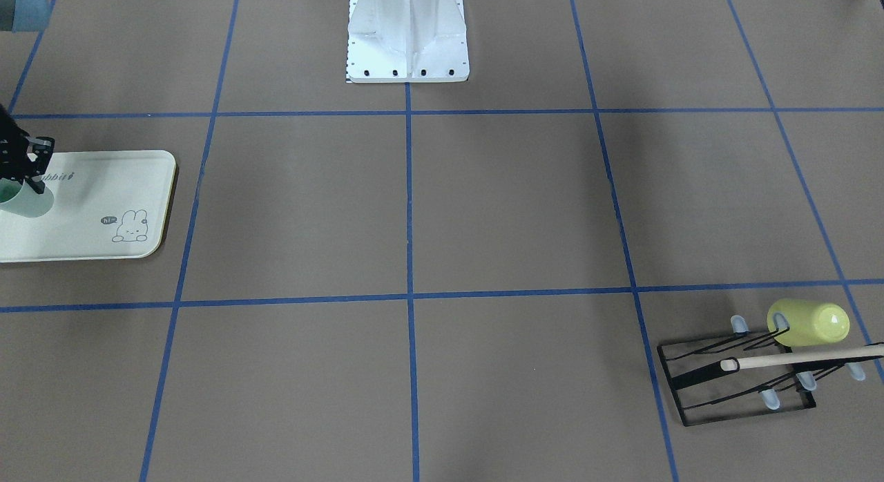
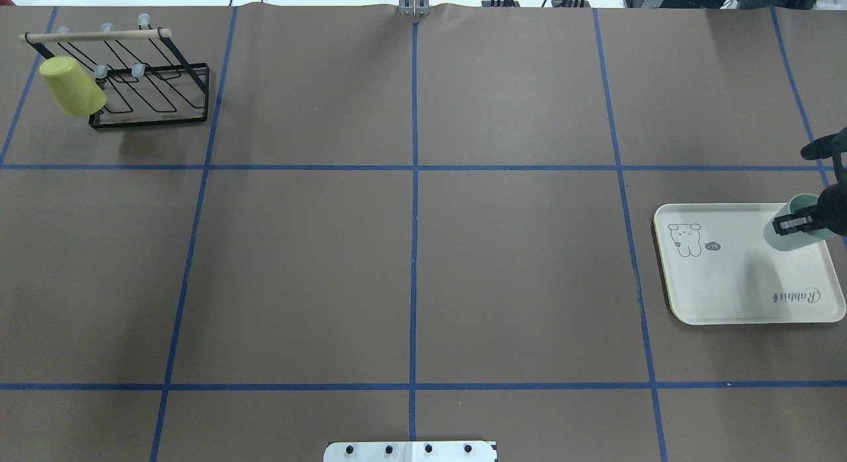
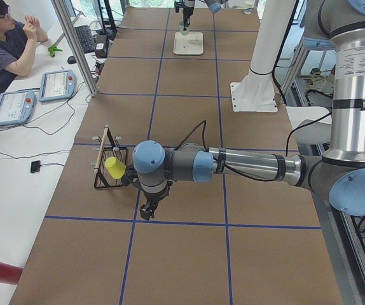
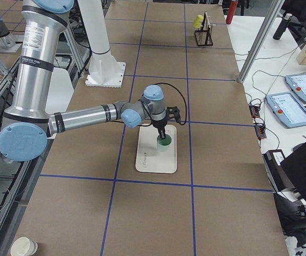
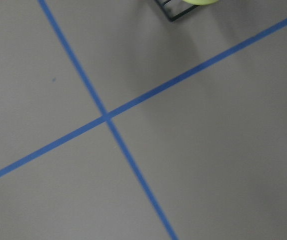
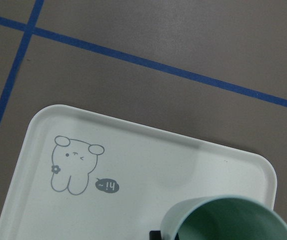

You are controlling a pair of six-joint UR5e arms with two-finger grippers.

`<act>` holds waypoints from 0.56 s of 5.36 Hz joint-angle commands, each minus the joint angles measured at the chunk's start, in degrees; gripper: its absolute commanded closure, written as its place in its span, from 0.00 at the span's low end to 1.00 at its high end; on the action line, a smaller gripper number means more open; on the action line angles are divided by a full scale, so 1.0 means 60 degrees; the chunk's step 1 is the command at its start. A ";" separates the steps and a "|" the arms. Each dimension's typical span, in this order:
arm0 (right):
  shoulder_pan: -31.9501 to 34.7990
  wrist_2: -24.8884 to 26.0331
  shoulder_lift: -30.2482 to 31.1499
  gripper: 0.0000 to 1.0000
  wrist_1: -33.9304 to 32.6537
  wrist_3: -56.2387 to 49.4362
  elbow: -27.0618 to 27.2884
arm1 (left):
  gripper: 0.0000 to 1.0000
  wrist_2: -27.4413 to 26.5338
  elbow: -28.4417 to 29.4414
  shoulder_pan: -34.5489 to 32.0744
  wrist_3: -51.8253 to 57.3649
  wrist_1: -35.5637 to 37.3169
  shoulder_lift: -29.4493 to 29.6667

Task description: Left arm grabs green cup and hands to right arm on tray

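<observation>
The right gripper (image 2: pixel 796 225) is clamped on the green cup (image 2: pixel 784 235) near its rim, at the far right corner of the tray (image 2: pixel 728 283). The cup's mouth faces up and it leans slightly; whether its base touches the tray cannot be told. The tray lies flat on the right side of the desk (image 2: pixel 410 250), its bunny drawing toward the desk's middle. The right arm (image 4: pixel 89 114) reaches out low from the robot's base to that spot.

The left arm (image 3: pixel 246 165) stretches over the left side of the desk with the left gripper (image 3: pixel 147 210) pointing down above bare desk, near the wire rack (image 2: pixel 159 104) and apart from it. Whether its jaws are apart or together cannot be told. 1 yellow-green cup (image 2: pixel 69 86) hangs tilted on the rack's left end. The rack stands at the far left of the desk, well apart from the tray.
</observation>
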State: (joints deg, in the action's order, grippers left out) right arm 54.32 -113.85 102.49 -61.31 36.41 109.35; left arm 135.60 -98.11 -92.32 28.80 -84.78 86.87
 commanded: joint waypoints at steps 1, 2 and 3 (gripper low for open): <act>-0.0688 0.0401 0.0143 1.00 0.1221 0.0990 -0.0571 | 0.00 -0.0013 -0.0025 -0.0228 0.0181 0.0097 -0.0153; -0.0777 0.0387 0.0159 0.27 0.1326 0.0978 -0.0645 | 0.00 -0.0013 -0.0040 -0.0228 0.0181 0.0097 -0.0182; -0.0749 0.0314 0.0159 0.01 0.1328 0.0949 -0.0617 | 0.00 0.0002 -0.0011 -0.0228 0.0167 0.0097 -0.0197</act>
State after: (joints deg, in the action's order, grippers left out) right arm 49.90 -111.68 103.40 -53.64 42.11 105.68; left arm 135.55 -98.27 -93.66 29.85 -84.21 85.80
